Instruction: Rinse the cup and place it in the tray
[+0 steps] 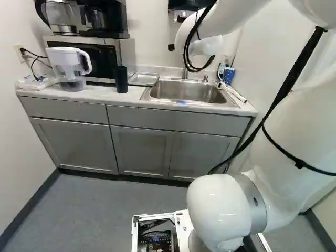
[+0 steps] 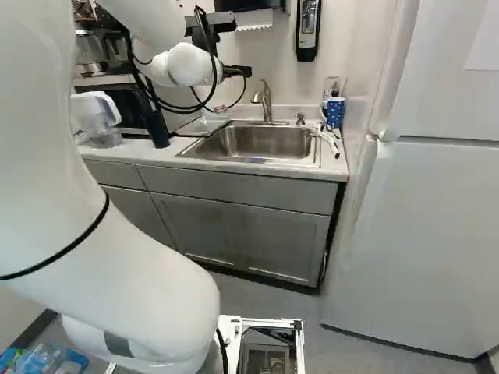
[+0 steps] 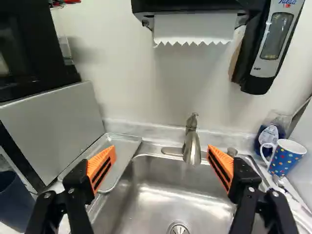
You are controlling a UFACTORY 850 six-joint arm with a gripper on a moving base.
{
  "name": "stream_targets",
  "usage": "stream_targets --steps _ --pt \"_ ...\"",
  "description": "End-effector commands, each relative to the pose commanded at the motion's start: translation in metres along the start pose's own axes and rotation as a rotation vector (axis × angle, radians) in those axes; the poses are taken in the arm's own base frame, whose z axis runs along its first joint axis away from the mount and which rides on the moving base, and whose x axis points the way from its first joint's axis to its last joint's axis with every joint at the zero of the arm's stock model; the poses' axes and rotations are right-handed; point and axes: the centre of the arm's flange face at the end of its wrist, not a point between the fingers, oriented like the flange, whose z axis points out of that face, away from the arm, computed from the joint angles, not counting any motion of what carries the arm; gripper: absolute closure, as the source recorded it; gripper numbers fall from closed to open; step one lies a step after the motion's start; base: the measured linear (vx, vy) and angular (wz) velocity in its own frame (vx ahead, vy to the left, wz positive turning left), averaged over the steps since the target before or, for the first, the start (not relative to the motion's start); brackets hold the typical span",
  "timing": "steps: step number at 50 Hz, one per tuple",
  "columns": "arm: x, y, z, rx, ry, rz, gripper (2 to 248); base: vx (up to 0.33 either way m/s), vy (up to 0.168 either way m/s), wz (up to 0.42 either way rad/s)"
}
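Observation:
In the right base view my gripper [image 2: 236,72] shows only partly, a black piece beside the white wrist, high near the sink. The wrist view shows the gripper [image 3: 161,152] wide open, with nothing held between its orange pads. A tall dark cup [image 1: 121,79] stands upright on the counter; part of this cup [image 3: 13,200] also appears beyond one finger. Between cup and sink lies the shallow metal tray [image 1: 143,79], its bare surface [image 3: 122,155] visible past that finger. The steel sink [image 3: 168,191] and its faucet [image 3: 192,146] are ahead of the gripper.
A water pitcher [image 1: 68,65] stands left of the dark cup, before the microwave [image 1: 100,60]. Right of the sink are a spotted mug [image 3: 286,157], a soap bottle [image 3: 269,137] and white cords [image 2: 327,139]. A towel dispenser [image 3: 192,6] and soap dispenser [image 3: 273,44] hang above; a fridge [image 2: 421,234] stands right.

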Motion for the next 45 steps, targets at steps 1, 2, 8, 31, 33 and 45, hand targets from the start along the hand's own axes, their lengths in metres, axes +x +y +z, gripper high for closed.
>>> stream_targets --steps 1,2,8,31,33,45 --pt "0.0000 0.0000 0.0000 0.000 0.000 0.000 3 0.050 0.010 0.129" --pt "0.0000 0.0000 0.0000 0.000 0.000 0.000 3 0.042 0.010 0.109" --pt "0.0000 0.0000 0.0000 0.000 0.000 0.000 3 0.055 0.009 0.119" --pt "0.0000 0.0000 0.0000 0.000 0.000 0.000 3 0.081 0.008 0.153" --pt "0.0000 0.0000 0.0000 0.000 0.000 0.000 3 0.089 0.009 0.168" --pt "0.0000 0.0000 0.0000 0.000 0.000 0.000 3 0.081 0.004 0.123"
